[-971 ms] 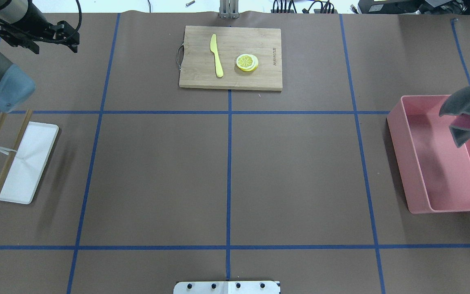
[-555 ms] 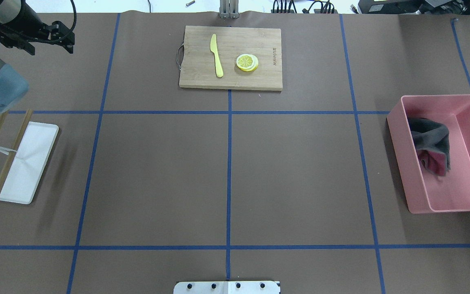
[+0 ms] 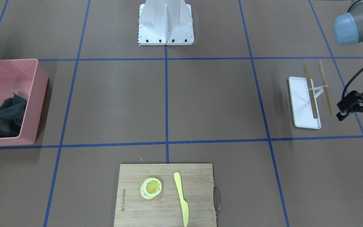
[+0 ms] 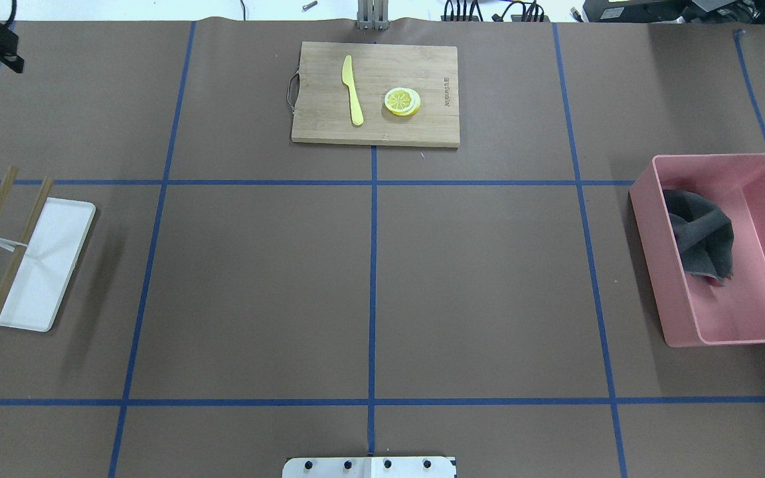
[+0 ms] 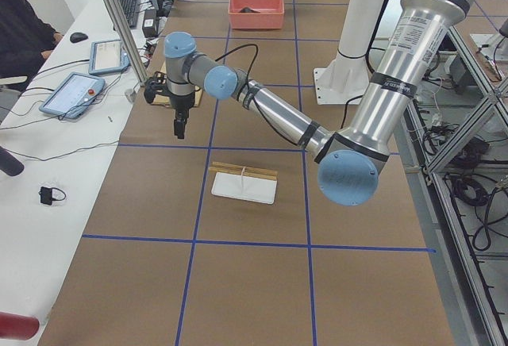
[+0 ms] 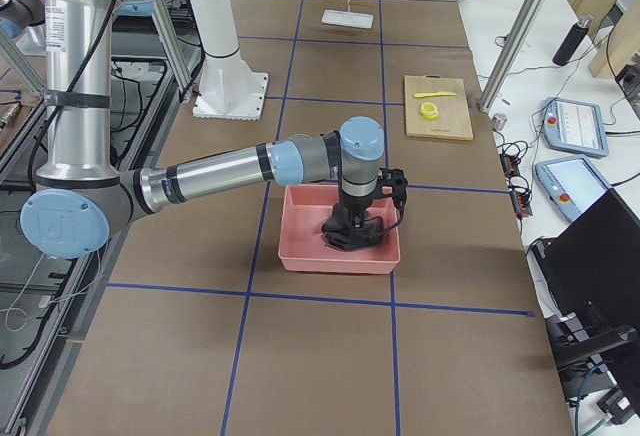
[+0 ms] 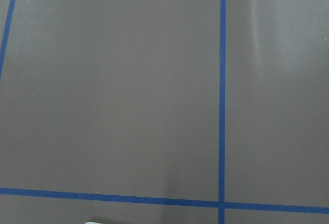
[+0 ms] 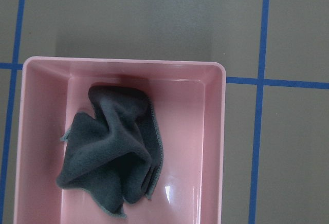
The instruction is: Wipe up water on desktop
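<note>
The desktop (image 4: 256, 285), matte brown and crossed by blue tape lines, spreads under everything in view. At its right end stands a pink bin (image 4: 655, 252), and a crumpled dark grey cloth (image 4: 701, 232) lies inside it against the wall nearer the table's middle. The right gripper (image 6: 357, 224) hangs over that cloth; whether its fingers are apart or closed cannot be told, since only the side view shows it. The left gripper (image 3: 357, 113) hovers above the far left corner of the desktop, fingers spread and holding nothing. Near it a small rack holds two wooden bars up over its white base. At the far edge a bamboo cutting board (image 4: 329, 126) bears a yellow knife (image 4: 352, 89) beside lemon slices (image 4: 402, 101)
</note>
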Robot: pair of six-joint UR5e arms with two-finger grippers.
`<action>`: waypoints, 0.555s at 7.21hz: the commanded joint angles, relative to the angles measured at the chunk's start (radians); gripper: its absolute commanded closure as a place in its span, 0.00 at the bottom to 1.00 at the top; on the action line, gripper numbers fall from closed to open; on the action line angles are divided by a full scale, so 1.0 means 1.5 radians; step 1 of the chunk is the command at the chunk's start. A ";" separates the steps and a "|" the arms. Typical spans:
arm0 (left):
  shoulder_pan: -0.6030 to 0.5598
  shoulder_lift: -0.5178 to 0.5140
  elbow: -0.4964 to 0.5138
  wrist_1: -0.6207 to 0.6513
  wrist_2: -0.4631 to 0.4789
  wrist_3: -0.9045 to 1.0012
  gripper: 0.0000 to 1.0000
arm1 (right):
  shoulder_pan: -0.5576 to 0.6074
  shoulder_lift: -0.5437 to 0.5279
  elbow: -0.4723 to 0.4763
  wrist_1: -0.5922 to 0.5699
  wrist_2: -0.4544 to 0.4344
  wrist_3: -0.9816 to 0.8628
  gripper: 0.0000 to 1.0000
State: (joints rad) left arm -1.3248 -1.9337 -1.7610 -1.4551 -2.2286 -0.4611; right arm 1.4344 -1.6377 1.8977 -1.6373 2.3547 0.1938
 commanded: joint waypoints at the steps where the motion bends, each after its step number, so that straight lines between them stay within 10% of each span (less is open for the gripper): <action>1: -0.095 0.035 0.012 0.084 -0.006 0.220 0.02 | 0.004 0.002 -0.011 -0.002 0.002 -0.002 0.00; 4: -0.137 0.145 0.069 0.003 -0.001 0.379 0.02 | 0.040 0.002 -0.040 -0.007 0.003 -0.064 0.00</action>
State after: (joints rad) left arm -1.5113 -1.7820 -1.6783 -1.3941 -2.2342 0.0305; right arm 1.4703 -1.6357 1.8586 -1.6425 2.3603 0.1583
